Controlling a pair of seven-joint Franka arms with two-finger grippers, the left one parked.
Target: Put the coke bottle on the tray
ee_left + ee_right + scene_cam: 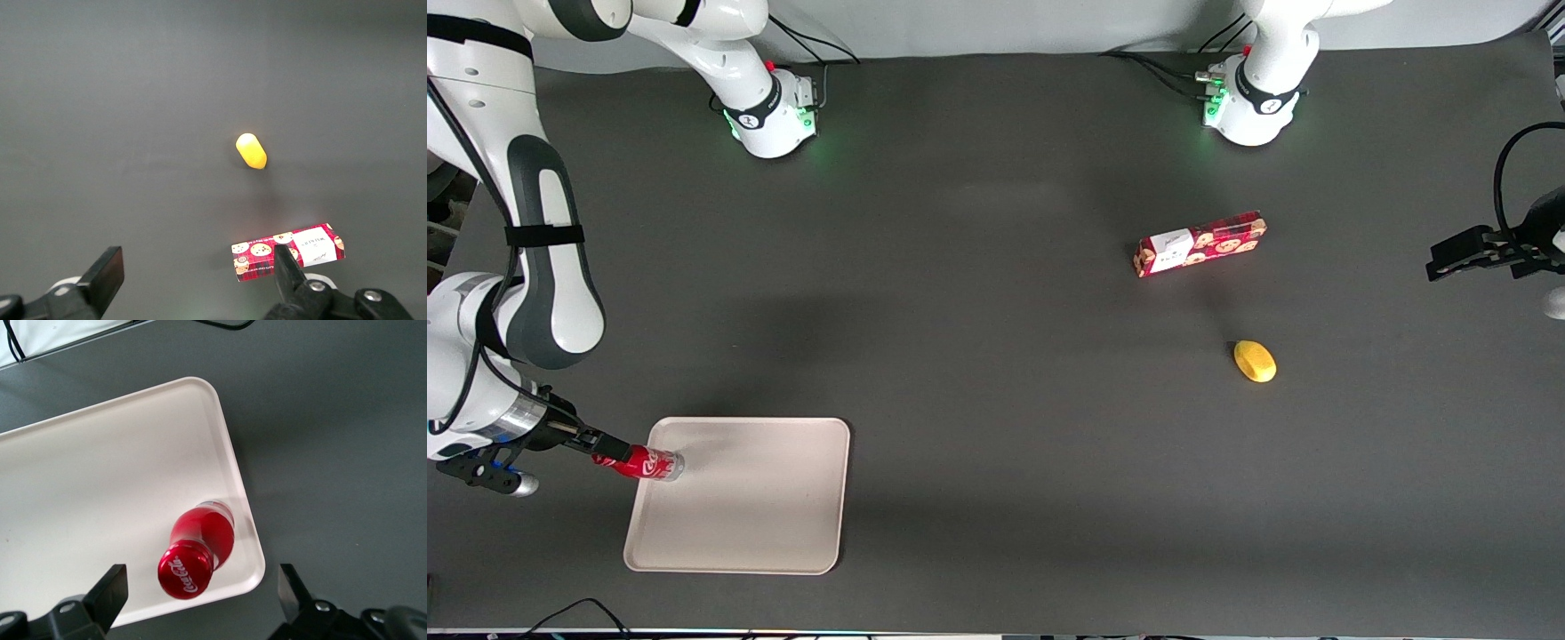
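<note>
Beige tray (765, 524) lies nearest the front camera. Coke bottle (197, 550) stands slightly tilted on it, just inside the rim corner between the fingers (107, 593). Fingers are spread wide, touching nothing. Judged light, rigid, smooth and tip-prone; grip the narrow neck below the cap.

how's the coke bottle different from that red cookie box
The coke bottle is slim and round, on the tray by its rim; the cookie box is flat and rectangular, on the bare table toward the parked arm's end. The open gripper hovers over the bottle only. Both are red.
</note>
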